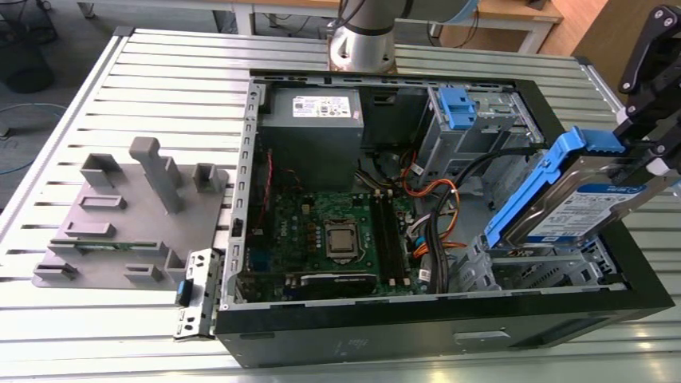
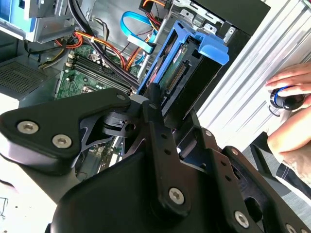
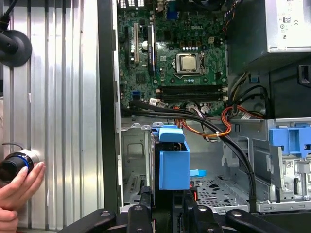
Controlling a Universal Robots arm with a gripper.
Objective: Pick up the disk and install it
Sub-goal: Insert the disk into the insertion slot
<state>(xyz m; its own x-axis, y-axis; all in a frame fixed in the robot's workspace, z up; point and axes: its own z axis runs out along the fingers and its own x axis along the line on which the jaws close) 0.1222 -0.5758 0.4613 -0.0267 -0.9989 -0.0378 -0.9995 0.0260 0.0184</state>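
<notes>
The disk (image 1: 583, 201) is in the air at the exterior view's right, tilted with one end high and the other end low, and the blue bracket (image 1: 537, 179) frames its edge. The gripper (image 1: 651, 152) is clamped on the high end of the disk; in the first wrist view its two black fingers (image 3: 141, 209) stand on both sides of the drive. The low end hangs close above the metal drive cage (image 1: 532, 267) in a corner of the open computer case (image 1: 426, 327), and I cannot tell if it touches the cage. Inside the case, beside the cage, lies the green motherboard (image 1: 330, 231), with orange and black cables (image 1: 447, 199) running between them. Behind the motherboard sits the grey metal box (image 1: 314, 120) with a white sticker, and next to this box a bare blue clip (image 1: 452, 108) stands in another bay. The case lies on a slatted metal table (image 1: 159, 96). On the exterior view's left, well apart from the case, rests a grey fixture (image 1: 139, 207) with upright pegs. In both wrist views a person's hand (image 3: 17, 191) is at the table's edge, its fingers touching a black knob (image 3: 13, 164) with a blue ring.
</notes>
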